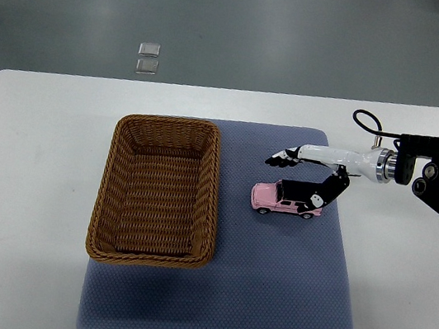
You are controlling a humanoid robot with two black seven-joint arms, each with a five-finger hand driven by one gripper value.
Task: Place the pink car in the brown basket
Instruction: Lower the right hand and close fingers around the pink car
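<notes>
I'm seeing the right hand [305,178] reaching in from the right edge, fingers spread above and thumb touching the pink car's [283,200] rear, not gripping. Car is sitting at frame centre on the blue mat [283,291], just right of the brown basket [158,191].

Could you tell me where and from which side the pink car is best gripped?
Probably across its body, pinched between its two long sides from above. The pink car lies lengthwise left-right on the blue mat, roof up, and the right hand is already over its rear end; the brown basket stands to its left.
</notes>
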